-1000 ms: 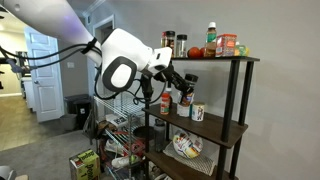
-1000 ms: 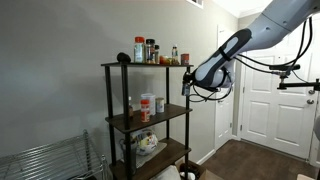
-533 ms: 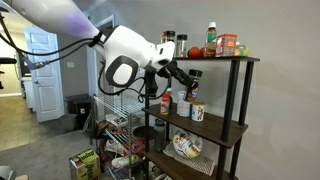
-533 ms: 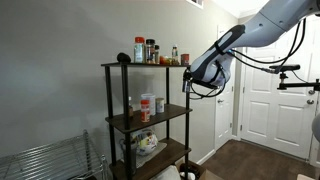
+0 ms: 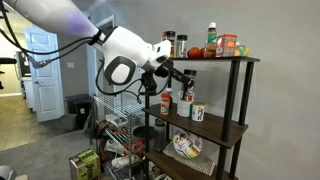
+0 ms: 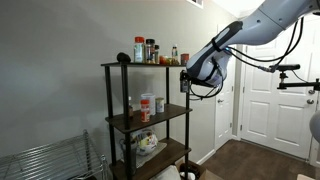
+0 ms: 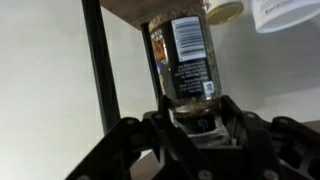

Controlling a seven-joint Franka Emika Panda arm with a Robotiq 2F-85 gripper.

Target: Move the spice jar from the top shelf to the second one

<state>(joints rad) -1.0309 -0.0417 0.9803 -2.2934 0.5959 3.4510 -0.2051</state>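
Spice jar [image 7: 186,55] — clamped inside the end effector [image 7: 195,118].

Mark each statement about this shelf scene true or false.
1. The gripper has its jaws shut on the spice jar. True.
2. The top shelf holds nothing. False: several containers stand there, among them a red-capped bottle.
3. A bowl sits on the shelf below the second one. True.
4. The shelf frame is white. False: it is dark.
5. The held jar stands on the top shelf. False: it is held below the top board.
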